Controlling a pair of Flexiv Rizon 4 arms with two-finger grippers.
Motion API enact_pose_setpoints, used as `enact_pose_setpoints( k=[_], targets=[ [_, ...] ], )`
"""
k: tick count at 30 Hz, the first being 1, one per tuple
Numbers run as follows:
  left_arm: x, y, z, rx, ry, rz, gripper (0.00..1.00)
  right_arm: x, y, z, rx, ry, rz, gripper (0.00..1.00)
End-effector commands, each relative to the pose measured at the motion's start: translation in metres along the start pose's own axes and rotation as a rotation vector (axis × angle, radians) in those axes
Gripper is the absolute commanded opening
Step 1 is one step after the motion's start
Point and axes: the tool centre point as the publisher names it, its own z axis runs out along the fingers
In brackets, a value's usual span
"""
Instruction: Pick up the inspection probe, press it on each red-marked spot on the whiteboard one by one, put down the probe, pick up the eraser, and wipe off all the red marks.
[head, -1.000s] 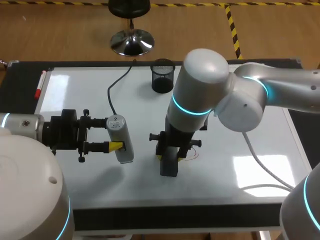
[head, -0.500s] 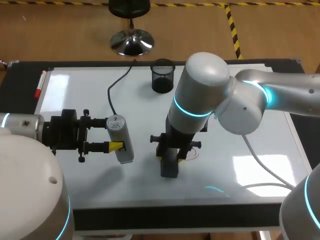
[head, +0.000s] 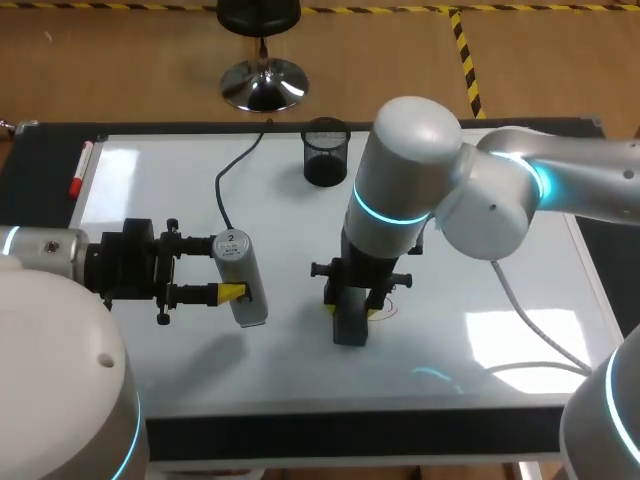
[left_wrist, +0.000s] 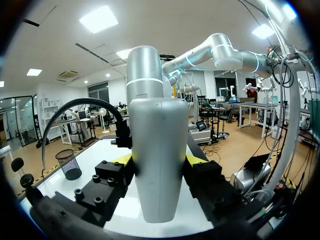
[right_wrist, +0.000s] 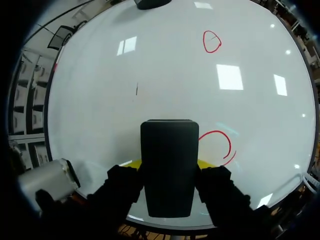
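The grey cylindrical inspection probe (head: 240, 278) is held high over the left half of the whiteboard (head: 150, 190), and my left gripper (head: 222, 268) is shut on it from both sides. From the left wrist, the probe (left_wrist: 157, 165) fills the space between the fingers of that gripper (left_wrist: 157, 161). My right gripper (head: 350, 306) is shut on the black eraser (head: 349, 325), held down on the board near the middle. In the right wrist view the eraser (right_wrist: 169, 165) sits beside a partly wiped red mark (right_wrist: 220, 145). A second red mark, a full circle (right_wrist: 212, 41), lies further ahead.
A black mesh cup (head: 325, 152) stands at the back of the board. A red marker (head: 78, 170) lies along the left edge. The probe's black cable (head: 228, 170) runs toward the back, and a white cable (head: 525, 325) crosses the right side.
My right gripper has slid the eraser a little to the right, toward the red mark near it. The left arm and the probe have not moved.
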Motion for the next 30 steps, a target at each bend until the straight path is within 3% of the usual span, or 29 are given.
enact_pose_setpoints(
  k=[1,12,20,25,30],
  targets=[
    [0.001,-0.001,0.000,0.002,-0.004,0.003,0.00,-0.019,0.000,0.010,-0.008,0.001,-0.005,0.00],
    [0.001,-0.001,0.000,0.002,-0.004,0.003,0.00,-0.055,0.007,0.004,-0.022,-0.023,-0.009,0.00],
    [0.001,-0.001,0.000,0.002,-0.004,0.003,0.00,-0.091,0.018,0.000,-0.002,-0.094,0.033,0.00],
    [0.001,-0.001,0.000,0.002,-0.004,0.003,0.00,-0.109,0.023,-0.015,-0.029,-0.110,0.075,0.00],
    [0.001,-0.001,0.000,0.002,-0.004,0.003,0.00,-0.114,0.025,-0.035,-0.067,-0.106,0.088,0.00]
  ],
)
